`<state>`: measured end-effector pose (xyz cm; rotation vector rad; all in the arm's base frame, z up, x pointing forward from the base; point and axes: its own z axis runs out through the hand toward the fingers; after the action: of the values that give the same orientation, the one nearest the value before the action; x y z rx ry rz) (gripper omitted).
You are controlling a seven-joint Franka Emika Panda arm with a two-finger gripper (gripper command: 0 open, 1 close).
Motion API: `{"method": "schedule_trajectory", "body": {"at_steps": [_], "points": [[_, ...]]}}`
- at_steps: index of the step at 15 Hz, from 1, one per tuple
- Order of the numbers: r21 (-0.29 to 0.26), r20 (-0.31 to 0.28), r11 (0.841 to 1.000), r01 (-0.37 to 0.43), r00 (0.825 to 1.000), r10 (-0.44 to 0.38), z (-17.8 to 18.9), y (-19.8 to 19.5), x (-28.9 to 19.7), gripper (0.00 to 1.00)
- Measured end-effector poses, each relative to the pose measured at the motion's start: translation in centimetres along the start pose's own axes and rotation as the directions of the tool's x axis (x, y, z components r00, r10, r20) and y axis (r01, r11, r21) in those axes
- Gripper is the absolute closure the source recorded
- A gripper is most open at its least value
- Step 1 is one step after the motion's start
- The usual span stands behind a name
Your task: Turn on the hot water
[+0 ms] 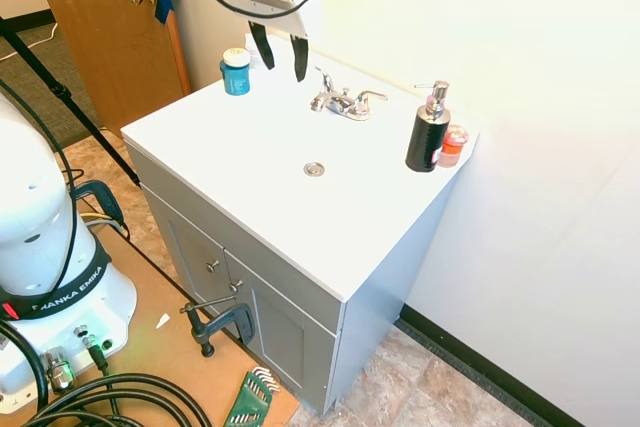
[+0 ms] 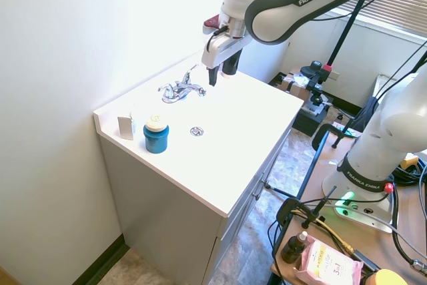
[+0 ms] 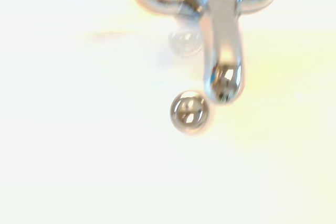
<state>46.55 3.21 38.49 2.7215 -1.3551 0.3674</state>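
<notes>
The low chrome faucet (image 1: 340, 103) stands at the back of the white vanity top (image 1: 230, 152). Its left-hand lever (image 1: 325, 82), the hot water control, points upward; the matching right-hand lever (image 1: 372, 97) reaches out sideways. No water is running. My gripper (image 1: 285, 67) hangs open in the air just left of the left-hand lever, touching nothing. From the other side the gripper (image 2: 220, 75) sits beside the faucet (image 2: 179, 89), fingers pointing down. The wrist view shows the blurred spout (image 3: 223, 51) above the drain (image 3: 189, 111).
A black soap pump bottle (image 1: 428, 133) and a small pink jar (image 1: 455, 145) stand at the right back corner. A blue jar (image 1: 236, 72) sits at the left back, with a small white block (image 2: 125, 127) near it. The drain (image 1: 314, 169) lies mid-basin.
</notes>
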Motion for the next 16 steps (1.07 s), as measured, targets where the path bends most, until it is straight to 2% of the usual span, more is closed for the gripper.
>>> {"method": "schedule_trajectory", "body": {"at_steps": [2,4,6,9,16], "points": [[-0.004,-0.085,0.999,-0.038,0.996,0.038,0.9,-3.0,1.4,0.00],[0.013,-0.189,0.998,-0.063,0.980,0.064,0.9,-6.0,3.0,0.00],[0.033,-0.239,0.997,-0.063,0.969,0.069,1.2,-8.7,2.8,0.00],[0.035,-0.260,0.998,-0.055,0.964,0.062,2.7,-11.6,1.2,0.00],[0.022,-0.282,1.000,-0.017,0.959,0.023,5.2,-14.9,0.0,0.00]]}}
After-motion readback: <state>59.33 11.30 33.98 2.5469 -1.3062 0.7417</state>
